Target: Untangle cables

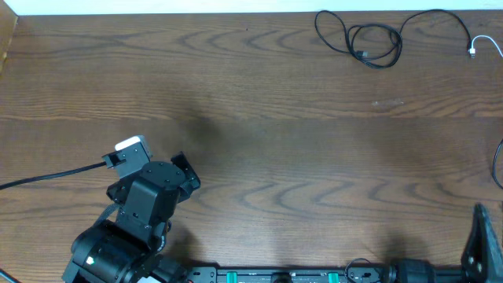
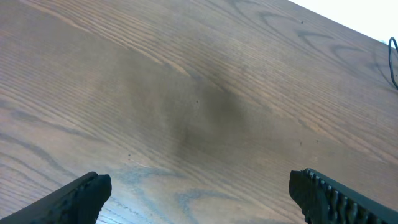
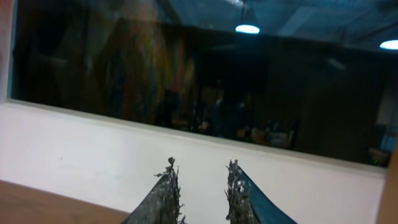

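Observation:
A black cable (image 1: 369, 43) lies in loose loops at the table's far right, and its edge shows in the left wrist view as a black cable (image 2: 393, 59). Beside it a white cable (image 1: 474, 51) ends in a small plug. Another black cable (image 1: 498, 161) curves in at the right edge. My left gripper (image 1: 182, 174) hovers at the near left, far from them, open wide over bare wood (image 2: 199, 186). My right gripper (image 3: 200, 171) points up at a white wall, its jaws slightly apart with nothing between them. The right arm (image 1: 479, 236) stands at the near right corner.
The wooden table (image 1: 259, 141) ends at a white wall along the far edge. A thick black wire (image 1: 47, 174) runs from the left arm off the left edge. A rail with green fittings (image 1: 283, 275) lines the near edge.

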Available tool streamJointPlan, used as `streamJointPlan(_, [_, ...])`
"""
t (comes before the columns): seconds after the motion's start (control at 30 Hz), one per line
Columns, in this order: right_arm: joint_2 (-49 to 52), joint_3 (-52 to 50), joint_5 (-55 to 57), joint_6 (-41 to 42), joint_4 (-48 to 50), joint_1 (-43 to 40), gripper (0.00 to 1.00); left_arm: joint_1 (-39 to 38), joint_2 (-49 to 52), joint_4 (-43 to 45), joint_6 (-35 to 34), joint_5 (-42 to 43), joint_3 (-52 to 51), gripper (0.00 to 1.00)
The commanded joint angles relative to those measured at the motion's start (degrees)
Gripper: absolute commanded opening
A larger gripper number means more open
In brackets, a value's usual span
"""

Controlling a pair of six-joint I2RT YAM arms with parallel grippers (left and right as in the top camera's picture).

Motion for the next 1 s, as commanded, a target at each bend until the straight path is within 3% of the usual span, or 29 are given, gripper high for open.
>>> streamJointPlan(0.0, [-2.4,2.3,1.2,-0.6,-0.3,-1.0,0.25,0.3,0.0,-0.2,-0.3,-0.4,0.0,0.98])
streamJointPlan(0.73, [-13.4,7.5,1.2,-2.3,-5.2,0.6,0.25,0.3,0.0,-0.2,-0.3,-0.4,0.0,0.98])
streamJointPlan(0.97, [-13.4,7.8,1.2,-9.4,-4.3,1.4,0.34,0.3,0.0,-0.2,-0.3,-0.4,0.0,0.98])
